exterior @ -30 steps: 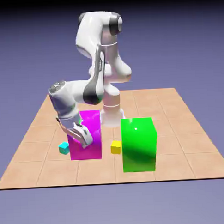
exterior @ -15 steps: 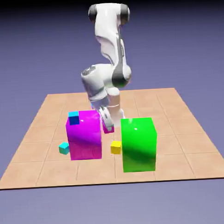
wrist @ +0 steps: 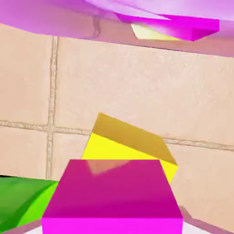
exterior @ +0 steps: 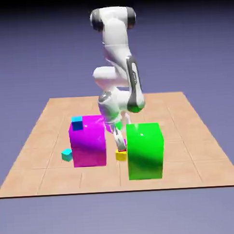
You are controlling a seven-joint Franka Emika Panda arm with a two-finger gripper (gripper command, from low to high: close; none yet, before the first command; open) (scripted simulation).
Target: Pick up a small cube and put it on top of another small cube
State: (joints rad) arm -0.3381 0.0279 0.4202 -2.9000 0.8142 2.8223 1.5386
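My gripper [exterior: 120,145] reaches down into the gap between the two big blocks, right over the tiny yellow cube [exterior: 120,156]. In the hand view the small magenta cube [wrist: 112,196] fills the bottom middle and hides both finger tips. Just beyond and under it lies the yellow cube [wrist: 132,141], turned at an angle to it. In the exterior view a thin pink sliver of the small magenta cube [exterior: 122,149] shows directly on top of the yellow one. Whether the fingers still press on the magenta cube does not show.
The large magenta block [exterior: 87,141] stands close on the exterior view's left, with a small blue cube [exterior: 77,123] on top. The large green block [exterior: 145,150] stands close on the right. A small cyan cube [exterior: 67,154] lies further left on the tiled table [exterior: 198,148].
The arm swung from the exterior view's left, past the big magenta block, and came down between the two big blocks, bringing the small magenta cube onto the yellow cube.
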